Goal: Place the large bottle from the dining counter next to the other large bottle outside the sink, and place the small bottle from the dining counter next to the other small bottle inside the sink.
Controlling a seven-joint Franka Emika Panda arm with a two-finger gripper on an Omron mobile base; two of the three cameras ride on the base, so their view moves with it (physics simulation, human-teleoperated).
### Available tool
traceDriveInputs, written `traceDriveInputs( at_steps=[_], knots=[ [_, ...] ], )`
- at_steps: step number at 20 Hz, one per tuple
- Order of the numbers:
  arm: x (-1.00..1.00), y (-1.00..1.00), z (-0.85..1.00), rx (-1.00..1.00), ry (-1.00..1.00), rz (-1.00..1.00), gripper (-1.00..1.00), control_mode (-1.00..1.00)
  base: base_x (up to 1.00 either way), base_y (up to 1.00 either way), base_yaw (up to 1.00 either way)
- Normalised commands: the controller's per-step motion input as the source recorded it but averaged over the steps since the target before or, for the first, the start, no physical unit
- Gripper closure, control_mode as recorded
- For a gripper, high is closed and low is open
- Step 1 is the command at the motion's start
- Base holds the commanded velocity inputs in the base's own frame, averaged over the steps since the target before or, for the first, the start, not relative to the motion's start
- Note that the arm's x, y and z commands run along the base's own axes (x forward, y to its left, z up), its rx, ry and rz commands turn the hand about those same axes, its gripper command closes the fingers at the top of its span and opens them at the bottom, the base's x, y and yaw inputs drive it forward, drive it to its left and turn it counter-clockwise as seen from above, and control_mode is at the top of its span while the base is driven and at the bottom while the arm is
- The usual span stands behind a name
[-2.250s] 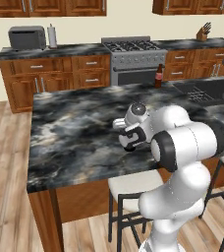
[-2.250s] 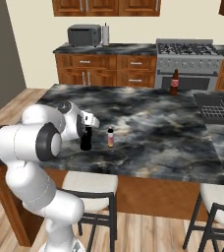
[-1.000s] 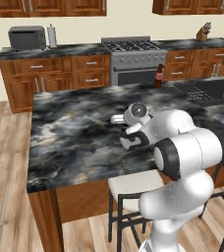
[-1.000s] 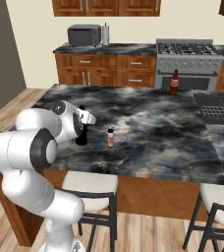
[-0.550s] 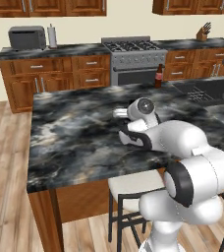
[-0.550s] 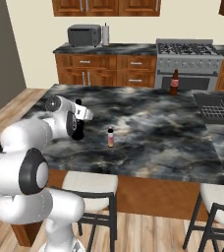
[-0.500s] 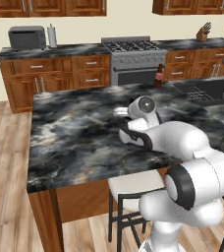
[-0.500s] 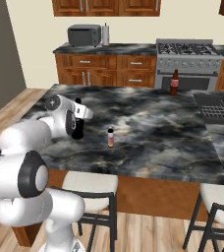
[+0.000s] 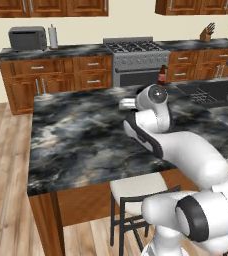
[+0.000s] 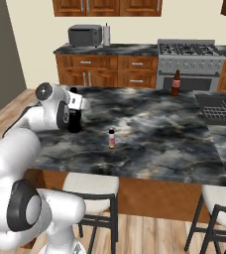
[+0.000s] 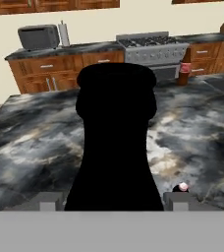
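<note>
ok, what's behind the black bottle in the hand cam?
Behind the black bottle: marbled dining counter, brown bottle at its far edge, then the stove. The black bottle's body hides the counter's middle. Small bottle peeks out beside its base.

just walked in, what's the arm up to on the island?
The arm has its gripper at the large black bottle standing on the dining counter, jaws closed on it. The small pinkish bottle stands a little way off on the same top. The brown bottle waits at the far edge near the sink. Nothing has been carried over yet.
</note>
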Motion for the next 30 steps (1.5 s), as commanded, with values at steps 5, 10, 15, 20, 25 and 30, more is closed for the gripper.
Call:
traceDriveInputs(
  at_steps=[5,10,15,20,25,30],
  knots=[
    [-0.49,0.00,0.38,-0.06,-0.18,0.00,1.00,-1.00,0.00,0.00,0.00],
    [-0.68,0.00,0.47,-0.04,-0.22,0.00,1.00,-1.00,0.00,0.00,0.00],
    [-0.30,0.00,0.20,0.00,-0.07,0.00,1.00,1.00,-0.45,-0.01,0.00],
    [0.00,0.00,0.00,0.00,0.00,0.00,1.00,1.00,-0.80,0.03,-0.03],
    [0.00,0.00,0.00,0.00,0.00,0.00,1.00,1.00,-0.67,0.83,-0.07],
    [0.00,0.00,0.00,0.00,0.00,0.00,1.00,1.00,-0.21,1.00,-0.09]
  ],
)
